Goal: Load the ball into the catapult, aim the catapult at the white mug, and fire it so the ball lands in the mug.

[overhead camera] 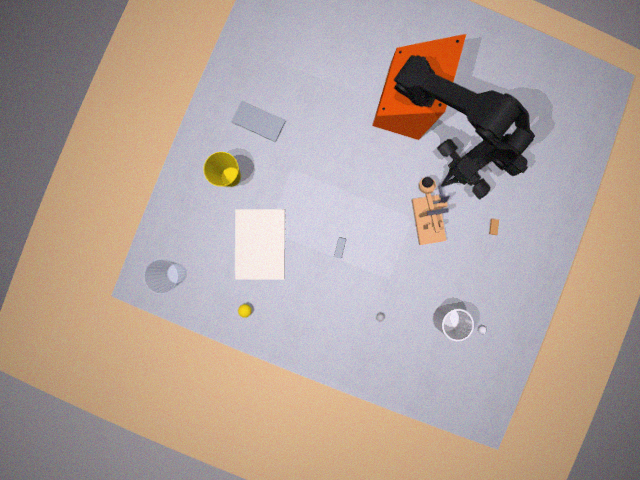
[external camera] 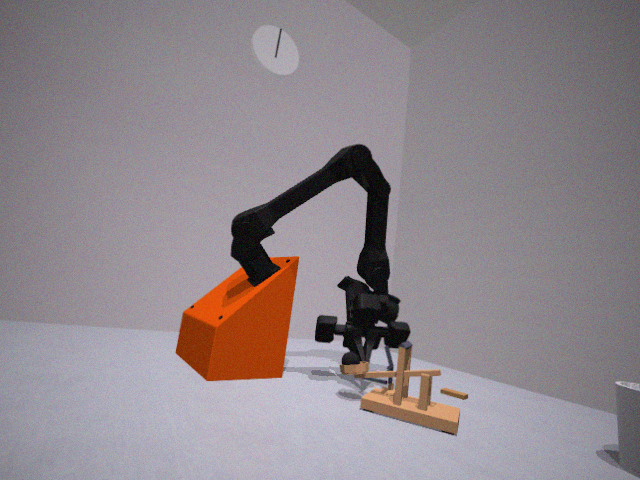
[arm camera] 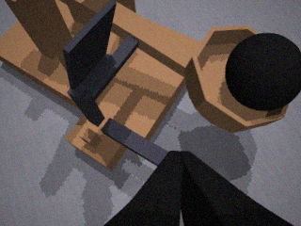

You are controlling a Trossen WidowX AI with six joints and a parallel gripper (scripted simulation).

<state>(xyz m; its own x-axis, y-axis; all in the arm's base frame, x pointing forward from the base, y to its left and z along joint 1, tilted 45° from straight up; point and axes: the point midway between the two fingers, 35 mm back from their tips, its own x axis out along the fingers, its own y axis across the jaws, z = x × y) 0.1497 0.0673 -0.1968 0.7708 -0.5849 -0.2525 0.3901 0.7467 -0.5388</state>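
Note:
The wooden catapult [overhead camera: 419,219] [external camera: 413,410] [arm camera: 141,118] stands upright, its cup end toward the robot base. The black ball [overhead camera: 427,182] [external camera: 349,358] [arm camera: 264,72] sits in the cup at the end of its arm. My gripper [overhead camera: 443,184] [external camera: 366,362] [arm camera: 178,160] is shut and empty, pointing down beside the cup. In the wrist view its tips overlap the end of a dark bar [arm camera: 134,140] at the catapult's side; I cannot tell whether they touch. The white mug [overhead camera: 458,330] [external camera: 629,428] stands upright beyond the catapult's other end.
A small wooden block [overhead camera: 494,226] [external camera: 453,393] lies beside the catapult. Small balls [overhead camera: 380,316] [overhead camera: 482,329] lie near the mug. Farther left are a yellow cup [overhead camera: 221,169], a pale sheet [overhead camera: 259,244], a yellow ball [overhead camera: 245,310] and a grey cup [overhead camera: 161,276].

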